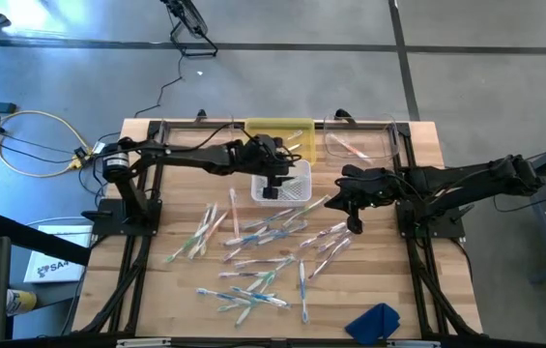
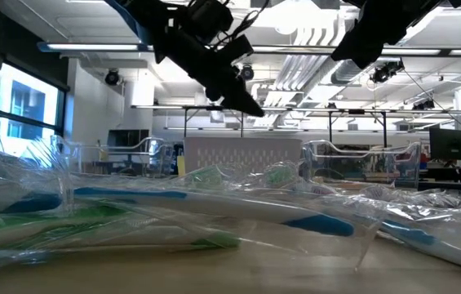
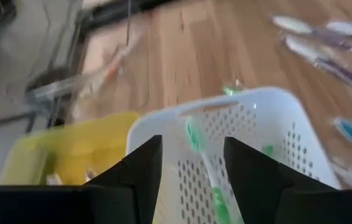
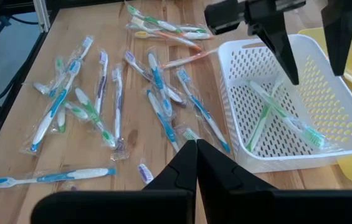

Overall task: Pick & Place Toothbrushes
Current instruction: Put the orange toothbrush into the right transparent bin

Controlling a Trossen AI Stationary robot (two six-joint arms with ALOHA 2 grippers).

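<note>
Legible text: one item only. White box (image 1: 48, 266) on the floor off the table's left edge, well away from the left gripper (image 1: 274, 186) on its outer side, bears dark print reading partly "SA"; remainder unreadable. Nothing else can be read.

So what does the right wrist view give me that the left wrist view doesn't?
Only the right wrist view shows the shut right claw and the main scatter of toothbrushes on the table. Only the left wrist view shows the clear bin beyond the yellow bin. Both show the basket with a green toothbrush lying inside it, and the yellow bin beside it.
</note>
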